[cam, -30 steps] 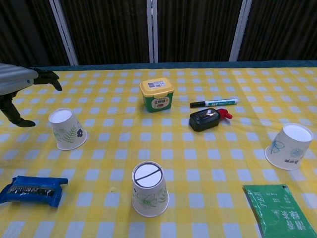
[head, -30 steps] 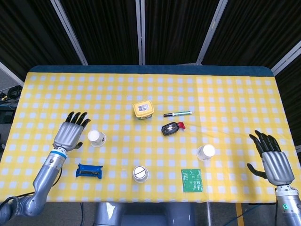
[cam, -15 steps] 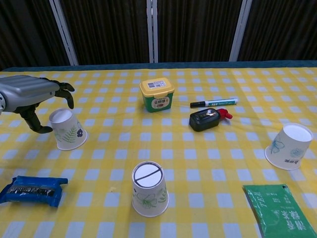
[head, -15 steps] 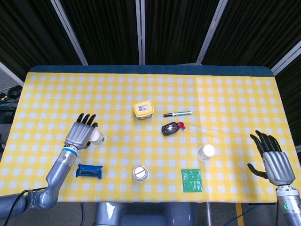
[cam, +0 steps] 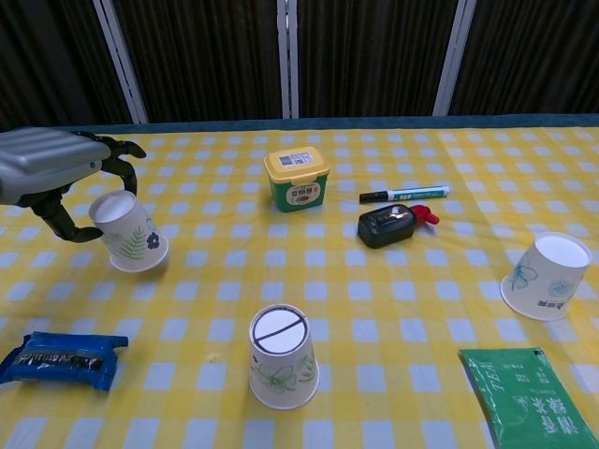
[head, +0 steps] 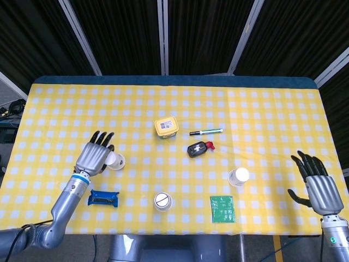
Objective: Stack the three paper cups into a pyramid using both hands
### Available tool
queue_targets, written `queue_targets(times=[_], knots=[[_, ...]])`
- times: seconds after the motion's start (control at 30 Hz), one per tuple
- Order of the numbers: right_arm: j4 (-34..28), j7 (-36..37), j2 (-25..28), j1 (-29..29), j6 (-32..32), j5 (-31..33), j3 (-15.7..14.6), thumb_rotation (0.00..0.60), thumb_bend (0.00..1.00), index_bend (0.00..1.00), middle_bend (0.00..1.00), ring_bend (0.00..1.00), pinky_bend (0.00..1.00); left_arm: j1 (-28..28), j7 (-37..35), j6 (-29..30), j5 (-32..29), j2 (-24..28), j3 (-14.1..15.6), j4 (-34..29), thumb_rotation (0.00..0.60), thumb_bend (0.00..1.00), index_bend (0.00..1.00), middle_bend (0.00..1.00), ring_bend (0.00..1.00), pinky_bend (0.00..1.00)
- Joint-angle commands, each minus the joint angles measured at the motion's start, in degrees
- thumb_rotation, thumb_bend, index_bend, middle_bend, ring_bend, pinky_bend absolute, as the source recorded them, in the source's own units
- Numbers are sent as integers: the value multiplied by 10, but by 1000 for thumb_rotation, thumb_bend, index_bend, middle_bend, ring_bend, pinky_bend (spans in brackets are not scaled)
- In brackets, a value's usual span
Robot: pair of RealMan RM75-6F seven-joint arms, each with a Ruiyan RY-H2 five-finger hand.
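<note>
Three white paper cups with leaf prints are upside down, two standing on the yellow checked tablecloth and the left one held just above it. The left cup (head: 115, 160) (cam: 131, 232) is tilted, with my left hand (head: 95, 155) (cam: 56, 173) wrapped around it, thumb on its left side and fingers over its far side. The middle cup (head: 162, 201) (cam: 282, 357) stands near the front edge. The right cup (head: 238, 176) (cam: 548, 275) stands alone at the right. My right hand (head: 319, 185) hovers open by the table's right front corner, well clear of that cup; the chest view does not show it.
A yellow-lidded green tub (head: 166, 127), a marker (head: 206, 131) and a black device with a red tab (head: 199, 148) lie mid-table. A blue packet (head: 103, 198) lies front left, near my left forearm. A green packet (head: 222, 209) lies front right.
My left hand moved right to the left cup and closed around it; the cup shifted slightly right and now tilts. The right hand barely moved.
</note>
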Motion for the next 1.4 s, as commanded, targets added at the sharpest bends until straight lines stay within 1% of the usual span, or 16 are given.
queue_targets(times=[0.03,0.2,0.3,0.43,0.57,0.7,0.83,1.03,1.3,1.4], knots=[[-1,-2,0,0,0,0,0,600,152,92,0,0,0,14,-15,24,48,19,20,-28,600,362,385,0,0,0],[-1,-3,-1,0,0,0,0,600,152,92,0,0,0,27,-39,33,118,41,50,-68,600,362,383,0,0,0],[-1,-6,-2,0,-1,0,0,600,152,92,0,0,0,35,-43,41,178,47,75,-88,600,362,383,0,0,0],[0,-9,-3,0,-1,1,0,600,152,92,0,0,0,43,-36,44,237,42,103,-100,600,362,380,0,0,0],[-1,-10,-3,0,-1,2,0,600,152,92,0,0,0,46,-17,34,268,22,122,-102,600,362,379,0,0,0],[-1,-10,-3,0,-2,1,0,600,152,92,0,0,0,47,4,20,268,-6,127,-93,600,362,378,0,0,0],[0,-10,-3,0,-2,1,-1,600,152,92,0,0,0,47,20,9,261,-38,124,-86,600,362,379,0,0,0],[0,-6,-1,-1,-2,1,0,600,153,92,0,0,0,45,43,-4,238,-70,115,-80,600,362,379,0,0,0],[-2,-3,0,-1,-1,1,0,600,152,91,0,0,0,47,78,-2,214,-90,108,-72,600,360,345,0,0,0],[-2,-3,1,-1,-1,1,0,600,152,92,0,0,0,49,83,2,211,-93,106,-71,600,352,315,0,0,0]])
